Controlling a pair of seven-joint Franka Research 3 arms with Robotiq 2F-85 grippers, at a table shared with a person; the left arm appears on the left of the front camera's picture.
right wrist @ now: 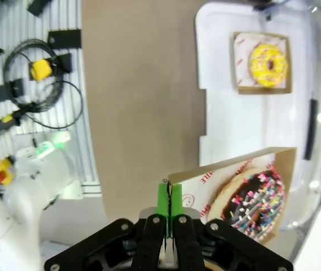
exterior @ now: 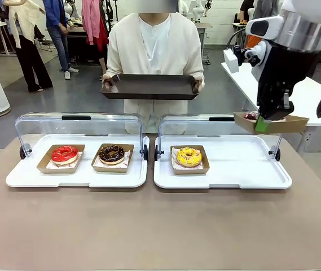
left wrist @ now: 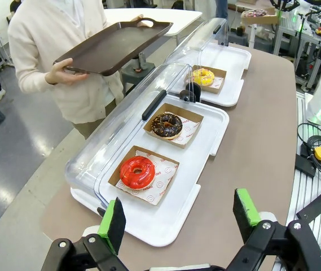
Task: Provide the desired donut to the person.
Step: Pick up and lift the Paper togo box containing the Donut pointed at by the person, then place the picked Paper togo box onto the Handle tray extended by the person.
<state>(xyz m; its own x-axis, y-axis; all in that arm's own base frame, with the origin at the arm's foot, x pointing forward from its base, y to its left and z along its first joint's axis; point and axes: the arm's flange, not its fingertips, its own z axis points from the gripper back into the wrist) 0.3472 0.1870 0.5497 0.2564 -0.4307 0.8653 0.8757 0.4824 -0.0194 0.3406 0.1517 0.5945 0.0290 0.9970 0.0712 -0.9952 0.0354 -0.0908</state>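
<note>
Up at 3 o'clock, right gripper [exterior: 263,123] pinches the rim of a thin cardboard tray [exterior: 289,123], round sprinkled donut [right wrist: 254,195] inside. Meanwhile left gripper [left wrist: 180,215] gapes wide, empty; person [exterior: 154,51] at 12 o'clock holds a flat dark tray [exterior: 149,87].

Right arm [exterior: 304,28] comes in from the right, raised over the far right, wrist pointing down; right gripper [exterior: 263,123] pinched tight on a cardboard tray [exterior: 291,122] edge; left gripper [left wrist: 180,217] near left, jaws wide apart.
</note>
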